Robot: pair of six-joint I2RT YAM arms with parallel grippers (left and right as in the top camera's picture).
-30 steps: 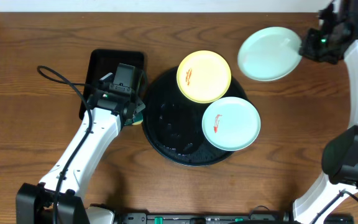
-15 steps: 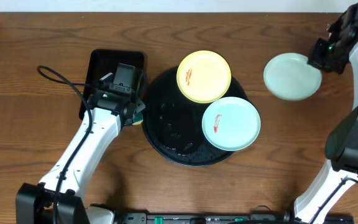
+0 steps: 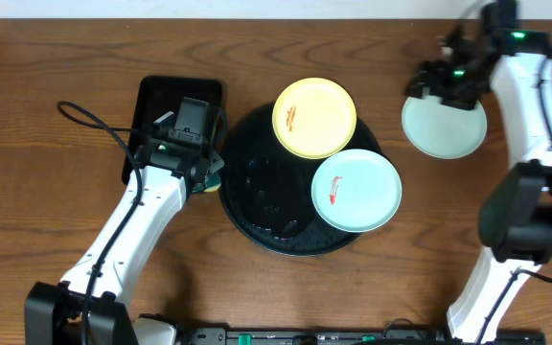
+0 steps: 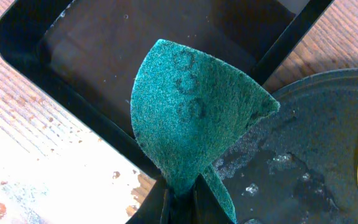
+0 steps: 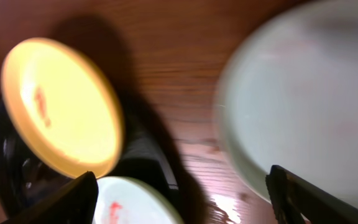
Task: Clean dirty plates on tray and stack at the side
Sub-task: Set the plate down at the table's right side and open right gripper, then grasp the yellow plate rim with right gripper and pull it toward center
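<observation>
The round black tray (image 3: 262,196) holds two of the plates. One is a yellow plate (image 3: 314,117) with an orange smear; the other is a mint plate (image 3: 356,190) with a red smear. Another mint plate (image 3: 446,129) lies flat on the table at the right and looks clean. My right gripper (image 3: 442,84) hovers open over that plate's far left rim and holds nothing. The right wrist view shows this plate (image 5: 303,106) blurred, beside the yellow plate (image 5: 61,106). My left gripper (image 4: 182,200) is shut on a teal sponge (image 4: 191,118) by the tray's left rim (image 4: 303,93).
A rectangular black tray (image 3: 161,101) sits left of the round one, with the left arm over its near corner. In the left wrist view its rim (image 4: 73,102) runs under the sponge. A black cable (image 3: 89,120) loops across the wood at the left.
The right gripper carried the mint plate further right, opened and let it go on the table. It then swung back left over the plate's rim. The left arm has not moved.
</observation>
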